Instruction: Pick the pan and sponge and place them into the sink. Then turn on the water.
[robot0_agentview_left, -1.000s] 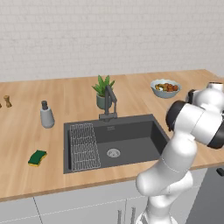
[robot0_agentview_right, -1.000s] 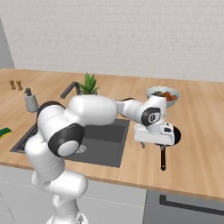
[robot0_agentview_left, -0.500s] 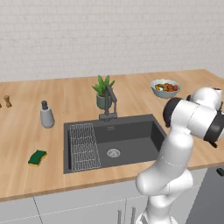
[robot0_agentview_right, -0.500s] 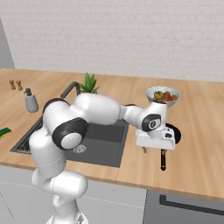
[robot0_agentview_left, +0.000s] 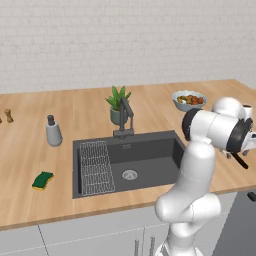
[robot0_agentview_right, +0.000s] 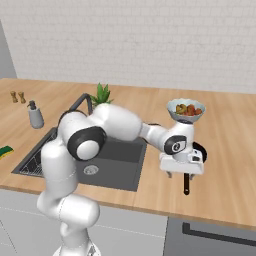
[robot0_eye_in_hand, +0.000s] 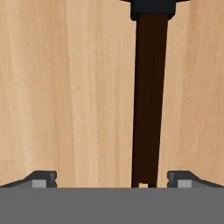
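Gripper (robot0_eye_in_hand: 111, 177) wide open, holds nothing, hangs over pan (robot0_agentview_right: 199, 151) handle. Pan sits on counter (robot0_agentview_right: 230, 165), right of sink (robot0_agentview_right: 122, 157). Pan looks hard, heavy at round end. Best grab handle near bowl part, or it may tip.

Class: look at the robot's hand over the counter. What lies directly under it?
Under the open hand lies the pan, its long handle running between the fingertips on bare wooden counter. The hand is over the pan's handle, not its bowl.
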